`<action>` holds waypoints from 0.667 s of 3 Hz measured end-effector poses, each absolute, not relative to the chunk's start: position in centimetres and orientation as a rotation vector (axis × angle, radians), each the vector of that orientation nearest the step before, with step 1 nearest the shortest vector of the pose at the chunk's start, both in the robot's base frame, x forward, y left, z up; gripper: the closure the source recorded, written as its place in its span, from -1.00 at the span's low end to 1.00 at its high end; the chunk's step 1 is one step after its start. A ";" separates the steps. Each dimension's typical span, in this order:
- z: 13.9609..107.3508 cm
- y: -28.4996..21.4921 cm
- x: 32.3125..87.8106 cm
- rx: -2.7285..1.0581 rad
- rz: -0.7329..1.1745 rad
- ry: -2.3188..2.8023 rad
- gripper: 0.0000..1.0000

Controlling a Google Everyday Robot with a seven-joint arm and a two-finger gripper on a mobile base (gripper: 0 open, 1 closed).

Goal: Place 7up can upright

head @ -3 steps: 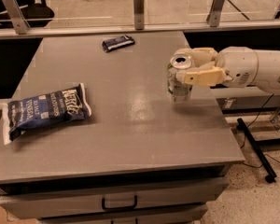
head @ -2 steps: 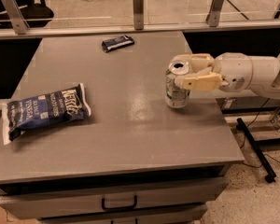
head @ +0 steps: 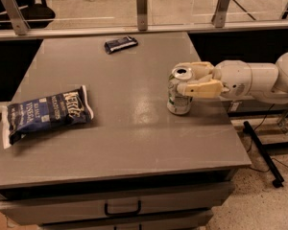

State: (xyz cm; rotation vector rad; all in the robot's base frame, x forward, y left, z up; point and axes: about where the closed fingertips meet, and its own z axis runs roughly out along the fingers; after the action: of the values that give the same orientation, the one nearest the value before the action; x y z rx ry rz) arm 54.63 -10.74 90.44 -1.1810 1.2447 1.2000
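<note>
1. The gripper (head: 179, 80) is opening around the 7up can (head: 178, 104) near its top. The can stands upright between the fingers, its base seemingly on the table (head: 134, 143).
2. I judge this to be the set-down. The next move calls for backing straight off without tipping the can.
3. There is one can, one blue chip bag (head: 45, 114) well beyond the fingertips, and one dark wrapper (head: 120, 44) well apart.
</note>
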 end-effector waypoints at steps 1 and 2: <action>90.6 -10.8 54.6 -1.181 1.200 1.245 -0.76; 89.6 -13.2 55.1 -1.174 1.192 1.267 -1.00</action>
State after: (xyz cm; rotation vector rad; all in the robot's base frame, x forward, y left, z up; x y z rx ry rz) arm 55.15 -13.19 89.56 -1.1742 1.2667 1.1917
